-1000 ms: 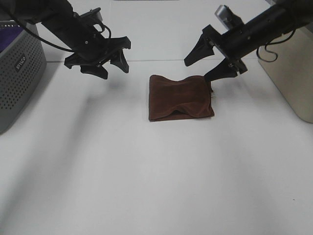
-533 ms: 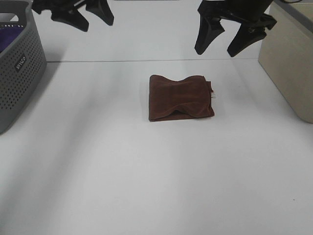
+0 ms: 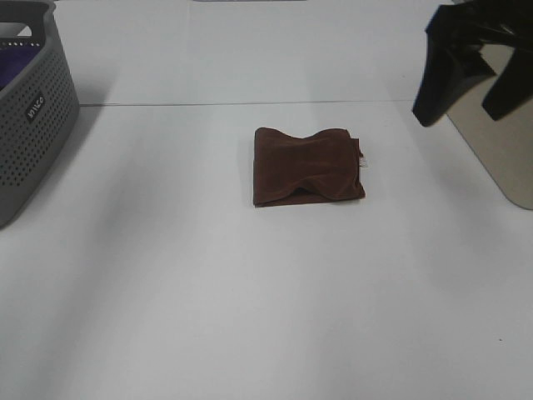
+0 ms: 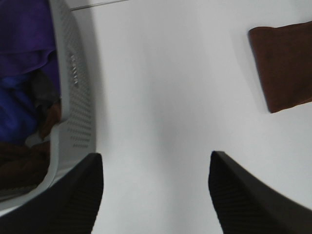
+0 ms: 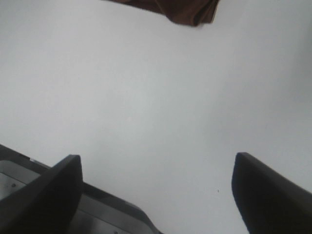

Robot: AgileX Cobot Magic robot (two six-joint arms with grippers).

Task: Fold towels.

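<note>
Comparing with a second ago, both arms have been lifted well clear of the brown towel [image 3: 308,166], left folded on the bench [image 3: 250,292]. Both sets of jaws are spread wide and empty, the left gripper [image 4: 156,195] beside the basket [image 4: 73,112], so another towel is judged next.

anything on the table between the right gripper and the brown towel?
Nothing visible. The right gripper is raised at the right edge of the overhead view, open and empty, and the table between it and the folded brown towel is bare white. The beige box sits off to the side.

White desk [image 5: 146,107] filling the frame, corner of a folded brown towel [image 5: 183,12] at one edge, right end effector [image 5: 156,187] with dark fingers [image 5: 46,195] spread wide, nothing between them
</note>
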